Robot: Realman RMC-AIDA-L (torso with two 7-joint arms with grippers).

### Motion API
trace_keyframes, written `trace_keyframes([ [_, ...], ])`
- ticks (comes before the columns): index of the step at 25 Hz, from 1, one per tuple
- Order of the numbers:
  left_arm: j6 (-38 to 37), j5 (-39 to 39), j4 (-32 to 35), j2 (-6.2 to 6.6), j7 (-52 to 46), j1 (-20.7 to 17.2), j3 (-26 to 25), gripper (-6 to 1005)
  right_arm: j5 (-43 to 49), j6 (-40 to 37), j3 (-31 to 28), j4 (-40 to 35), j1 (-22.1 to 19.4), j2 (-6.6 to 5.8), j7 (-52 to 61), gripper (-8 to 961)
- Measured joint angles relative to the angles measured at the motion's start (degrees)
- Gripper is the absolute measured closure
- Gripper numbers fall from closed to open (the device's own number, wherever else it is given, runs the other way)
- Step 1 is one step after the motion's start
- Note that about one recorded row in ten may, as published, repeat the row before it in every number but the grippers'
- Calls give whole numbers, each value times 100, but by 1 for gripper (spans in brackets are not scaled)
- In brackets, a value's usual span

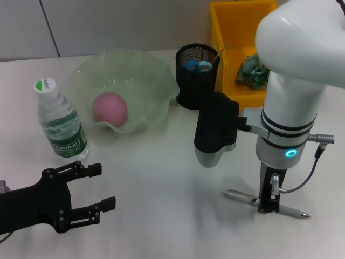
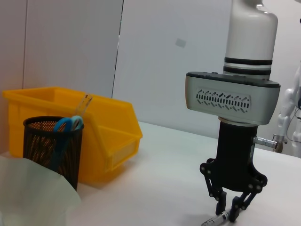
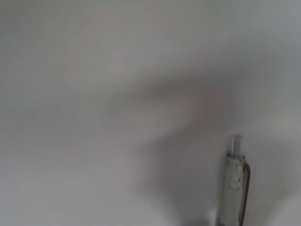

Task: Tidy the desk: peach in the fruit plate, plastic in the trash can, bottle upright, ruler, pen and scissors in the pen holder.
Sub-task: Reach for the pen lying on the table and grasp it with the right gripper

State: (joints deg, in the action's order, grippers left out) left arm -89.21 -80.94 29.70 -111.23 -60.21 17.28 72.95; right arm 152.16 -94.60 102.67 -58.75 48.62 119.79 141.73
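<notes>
Right gripper point(image 1: 266, 205) pinches the pen point(image 1: 294, 211) narrowly on the near-right desk point(image 1: 161, 216); an off-centre hold risks it swinging or slipping.

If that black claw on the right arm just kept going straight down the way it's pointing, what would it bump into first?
The right gripper points straight down at the slim silver-grey pen lying on the white table. Its fingers already straddle the pen, so it would likely meet the pen first, then the tabletop just beneath.
</notes>
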Motion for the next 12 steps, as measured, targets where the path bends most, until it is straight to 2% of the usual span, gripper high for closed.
trace_keyframes([
  [4,0,0,0,3,0,3,-14,205,5,5,-1,3,6,0,1,784],
  [12,0,-18,0,5,0,4,-69,206,15,17,-2,9,15,0,1,781],
])
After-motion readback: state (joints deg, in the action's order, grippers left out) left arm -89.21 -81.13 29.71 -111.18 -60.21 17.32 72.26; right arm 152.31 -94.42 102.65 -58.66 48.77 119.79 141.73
